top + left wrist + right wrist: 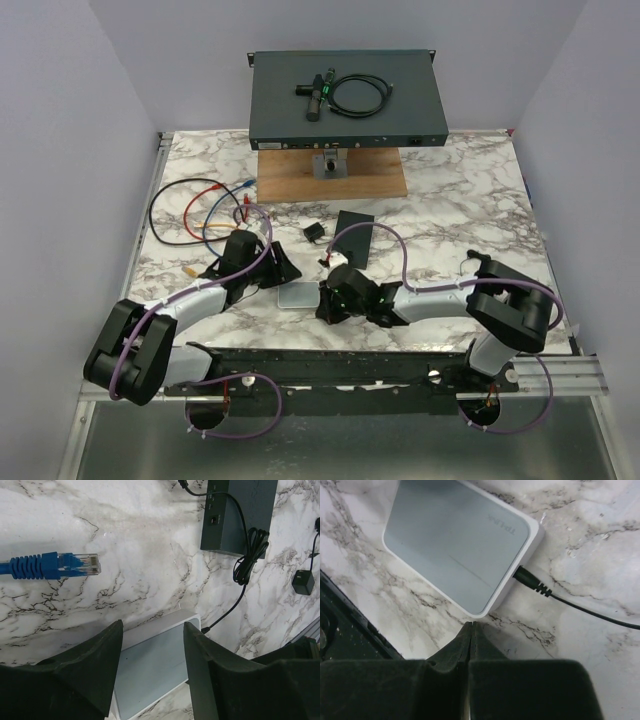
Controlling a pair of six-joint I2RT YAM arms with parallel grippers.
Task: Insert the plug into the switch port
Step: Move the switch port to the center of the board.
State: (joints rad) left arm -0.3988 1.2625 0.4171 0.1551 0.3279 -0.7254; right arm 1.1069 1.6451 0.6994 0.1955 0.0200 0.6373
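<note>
Nearest the bases, both arms reach in over the marble table and meet at the middle.

Right gripper: fingers pressed flat together, nothing between them. The tip sits just off the near corner of the white switch, which lies flat on the marble. A black power lead is plugged into the switch's side, right next to that corner.

Left gripper: fingers partly apart, at the back left corner of the switch. I cannot tell from the wrist view whether the pads touch its sides. It holds no cable.

The plug is the clear-tipped end of the blue cable. It hangs above the marble left of the left gripper, apart from the switch and in neither gripper. Contacts face up and the tip points toward the right of the wrist view. I cannot make out the switch's ports in any view.

Further out, a flat black box has a bundled black cord against it, and a small black adapter lies just beside it. Red and orange leads loop with the blue cable on the far left.

Beyond these a wooden board lies on the table. At the far edge is a dark rack unit with a coiled black cable on top.
</note>
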